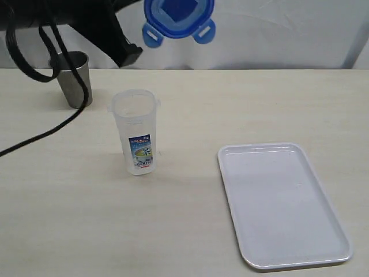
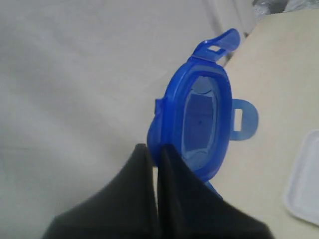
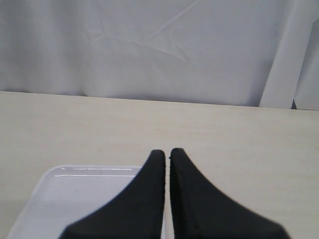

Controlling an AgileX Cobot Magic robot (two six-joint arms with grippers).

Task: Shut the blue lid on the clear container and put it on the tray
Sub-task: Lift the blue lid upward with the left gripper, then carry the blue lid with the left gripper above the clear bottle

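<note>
**Blue lid** [image 1: 178,16]. Location: aloft, well clear of the tabletop [image 1: 63,213]; in the exterior view it sits higher than the clear container [image 1: 136,134] and slightly to its right. Holder: left claw [image 2: 157,149], jaws almost together, pinching the lid's rim. Two flaps stick out free. Handling, judged: light, thin, slightly flexible, smooth; likely to pivot in an edge pinch.

**Clear container.** Upright on the tabletop, mouth open, left of the tray [image 1: 285,208] and well apart from it. Judged light, tall and easy to tip. Best hold: around the mid-body, at the label.

**Right claw** [image 3: 167,152]. Jaws pressed together, empty, short of the tray.

**Grey steel cup** [image 1: 73,78]. Not involved.
</note>
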